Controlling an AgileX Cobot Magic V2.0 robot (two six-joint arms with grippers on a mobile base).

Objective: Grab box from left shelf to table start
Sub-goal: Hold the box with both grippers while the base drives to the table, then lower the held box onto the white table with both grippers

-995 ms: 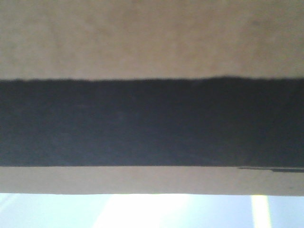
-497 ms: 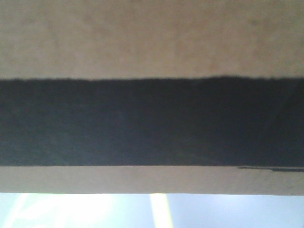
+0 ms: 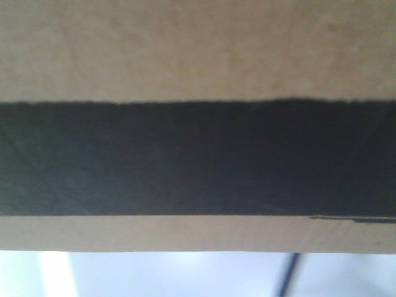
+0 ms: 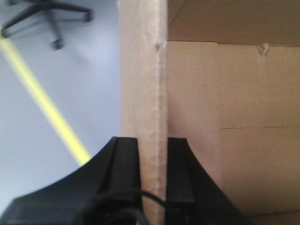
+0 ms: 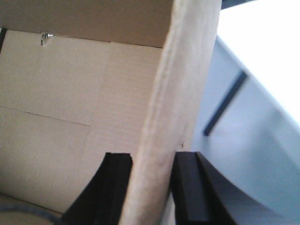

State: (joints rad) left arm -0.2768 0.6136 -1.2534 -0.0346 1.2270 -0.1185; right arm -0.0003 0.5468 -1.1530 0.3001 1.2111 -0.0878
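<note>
The box (image 3: 198, 55) is brown cardboard with a wide black band and fills the front view, held off the floor. My left gripper (image 4: 152, 140) is shut on the box's left wall (image 4: 143, 84), one finger outside and one inside. My right gripper (image 5: 152, 157) is shut on the right wall (image 5: 187, 70) in the same way. The box's open inside shows in both wrist views. A bright white table top (image 5: 267, 51) lies to the right of the box. The left shelf is out of view.
Pale grey floor shows below the box (image 3: 154, 275) with a dark leg (image 3: 288, 272). A yellow floor line (image 4: 42, 103) and an office chair base (image 4: 51, 14) lie left of the box. A dark table leg (image 5: 225, 103) stands to the right.
The box keeps its place in the front view. The floor strip below it has shifted: the bright yellow line has slid to the left and a dark leg has come in at the lower right.
</note>
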